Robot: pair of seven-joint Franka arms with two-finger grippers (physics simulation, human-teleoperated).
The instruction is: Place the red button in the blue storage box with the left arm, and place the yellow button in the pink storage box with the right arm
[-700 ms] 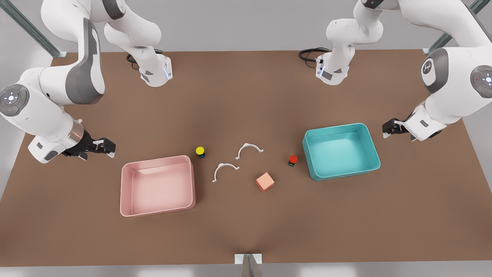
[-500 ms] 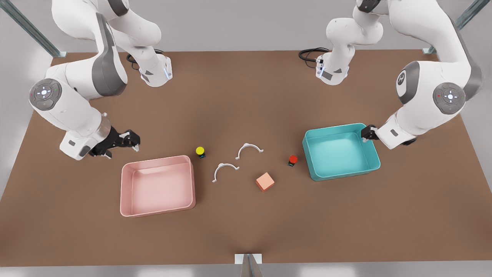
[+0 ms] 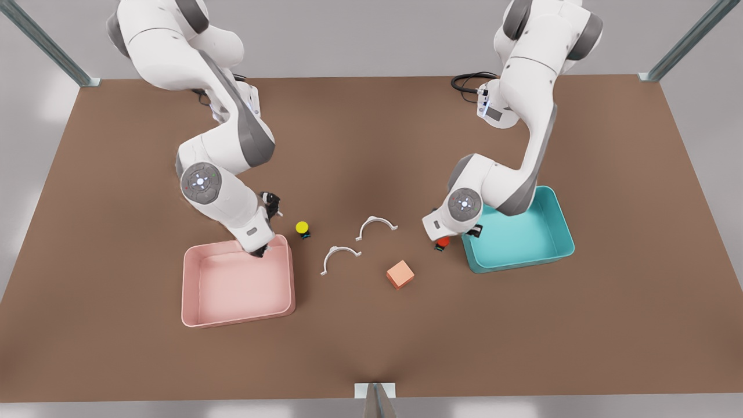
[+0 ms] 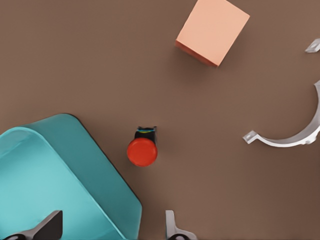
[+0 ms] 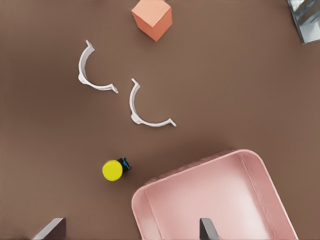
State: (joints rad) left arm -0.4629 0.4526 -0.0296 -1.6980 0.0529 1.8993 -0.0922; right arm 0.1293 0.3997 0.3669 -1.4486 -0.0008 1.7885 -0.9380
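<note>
While two buttons wait, two boxes flank.

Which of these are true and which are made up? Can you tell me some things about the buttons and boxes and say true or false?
1. The red button sits on the table beside the blue storage box. True.
2. The yellow button is already inside the pink storage box. False: it stands on the table outside the box.
3. The left gripper is holding the red button. False: its fingers are open and the button is free.
4. The right gripper is open, above the pink storage box's edge and the table. True.
5. The orange cube lies in the blue storage box. False: it rests on the table.
</note>
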